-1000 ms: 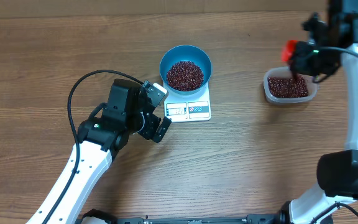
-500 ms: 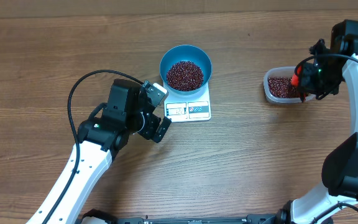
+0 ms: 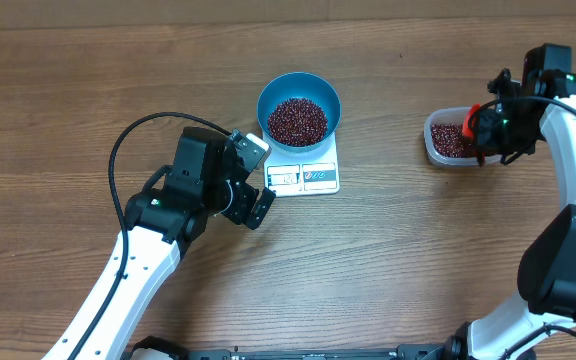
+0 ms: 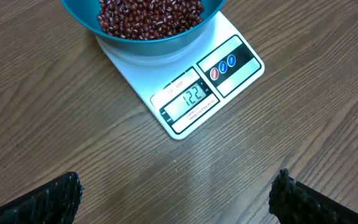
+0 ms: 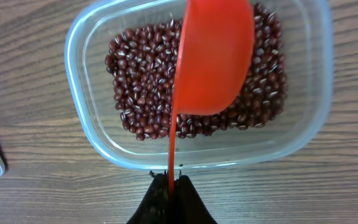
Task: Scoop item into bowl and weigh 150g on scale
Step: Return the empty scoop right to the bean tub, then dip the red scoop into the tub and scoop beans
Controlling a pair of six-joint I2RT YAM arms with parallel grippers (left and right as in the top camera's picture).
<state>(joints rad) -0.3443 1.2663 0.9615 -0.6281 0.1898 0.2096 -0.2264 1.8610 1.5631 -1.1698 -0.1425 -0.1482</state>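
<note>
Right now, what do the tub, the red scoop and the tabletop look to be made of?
Tub: probably clear plastic; the grain beneath shows through its glossy wall. Scoop: opaque red plastic by its look, smooth with a soft sheen. Table: wood or wood-look laminate, matte with brown grain lines; I cannot tell which.

The left gripper (image 3: 259,178), its fingers spread wide, stands just beside the flat white rectangular scale (image 3: 303,177), which lies well below the fingers. The round deep blue bowl (image 3: 299,108) covers the scale's far part. Bare brown wooden table (image 3: 388,230) lies between the scale and the clear plastic tub (image 5: 89,124). The red plastic scoop (image 5: 215,56), clamped in the right gripper (image 5: 169,183), covers a small part of the tub's mouth.
</note>
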